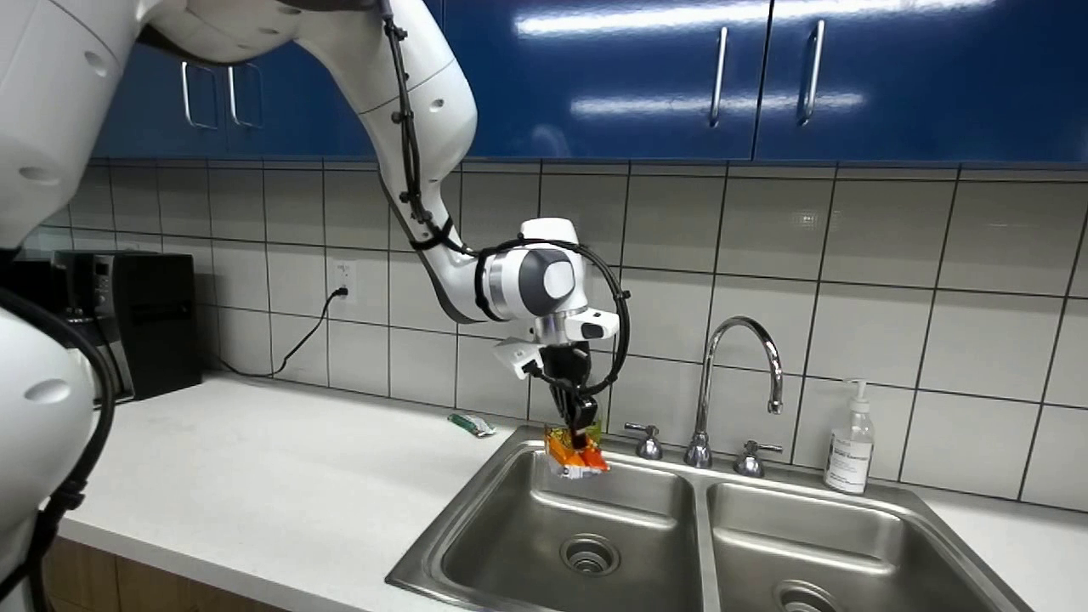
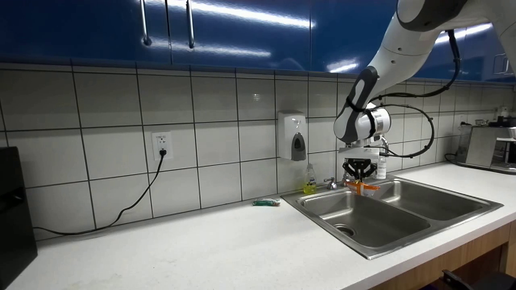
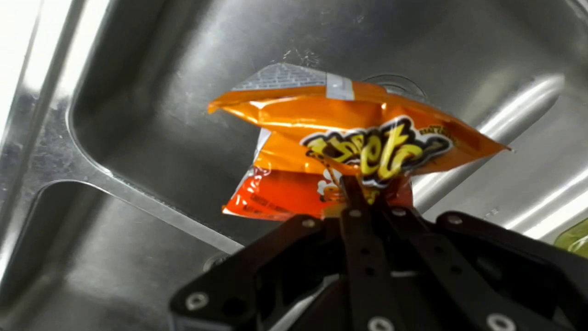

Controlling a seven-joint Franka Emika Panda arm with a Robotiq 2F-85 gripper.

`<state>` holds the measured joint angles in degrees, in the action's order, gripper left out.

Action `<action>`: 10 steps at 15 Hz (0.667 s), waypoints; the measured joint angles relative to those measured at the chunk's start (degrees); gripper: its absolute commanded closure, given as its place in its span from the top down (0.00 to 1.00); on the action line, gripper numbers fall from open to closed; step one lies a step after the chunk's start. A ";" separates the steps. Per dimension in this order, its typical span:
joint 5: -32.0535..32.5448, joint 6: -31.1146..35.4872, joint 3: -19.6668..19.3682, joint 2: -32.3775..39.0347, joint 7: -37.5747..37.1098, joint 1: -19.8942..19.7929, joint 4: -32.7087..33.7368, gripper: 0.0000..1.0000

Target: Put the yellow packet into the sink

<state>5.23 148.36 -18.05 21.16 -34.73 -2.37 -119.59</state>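
Note:
The yellow packet is an orange-yellow and red crinkly snack bag (image 3: 321, 110) with a black and yellow logo. It also shows in both exterior views (image 1: 568, 459) (image 2: 363, 188). My gripper (image 3: 367, 193) is shut on the packet's pinched middle and points downward. In both exterior views the gripper (image 1: 580, 435) (image 2: 360, 179) holds it above the back part of a sink bowl. The steel double sink (image 1: 480, 476) shows its rim in an exterior view (image 2: 322, 225) and its divider in the wrist view (image 3: 161, 216). The curved chrome faucet (image 1: 707, 382) stands behind the bowls.
A small green packet (image 1: 473, 425) (image 2: 266, 202) lies on the white counter beside the sink. A yellow soap bottle (image 2: 310, 183) and a clear pump bottle (image 1: 850, 446) stand along the back rim. A faucet handle (image 1: 648, 442) is near the gripper. Blue cabinets (image 1: 595, 76) hang above.

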 measured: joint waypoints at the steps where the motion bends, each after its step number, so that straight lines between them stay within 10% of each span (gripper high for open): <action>1: 0.00 0.44 -0.02 0.70 0.14 -0.60 -0.02 0.01; 10: -1.43 10.05 -0.14 12.97 2.69 -3.79 0.15 0.01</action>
<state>3.80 158.41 -18.19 34.13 -32.04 -6.16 -119.44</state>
